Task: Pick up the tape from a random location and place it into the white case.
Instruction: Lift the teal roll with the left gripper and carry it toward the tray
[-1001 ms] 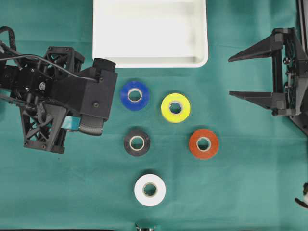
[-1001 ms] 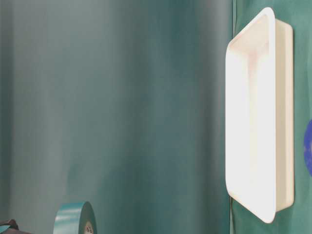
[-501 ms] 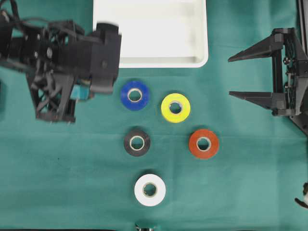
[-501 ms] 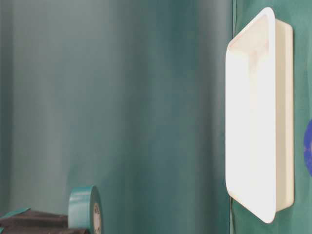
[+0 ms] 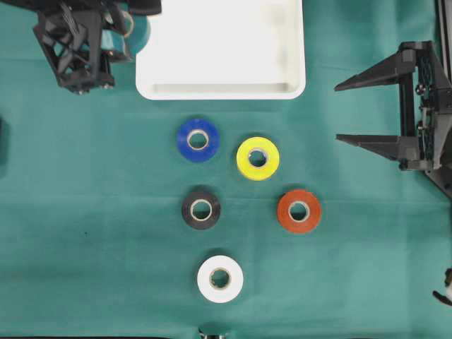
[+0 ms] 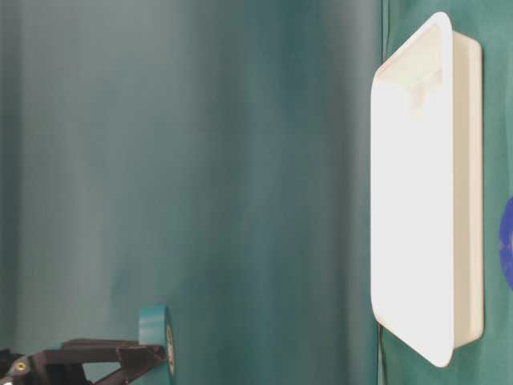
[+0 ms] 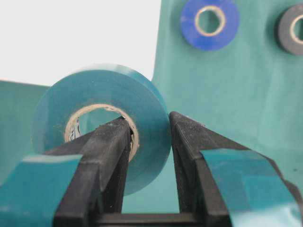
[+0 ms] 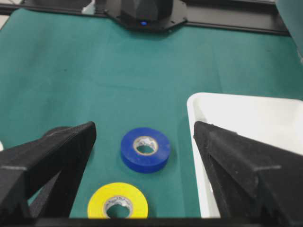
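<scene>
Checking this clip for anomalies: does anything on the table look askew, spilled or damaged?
Nothing stands out. Five tape rolls lie flat on the green cloth, the white case sits square, and the left gripper pinches the teal tape roughly level beside the case.

Even light from above is washing out the white tray (image 5: 220,88); my left camera is clearly showing the teal roll (image 7: 102,118) I'm pinching, shadows staying faint.
</scene>
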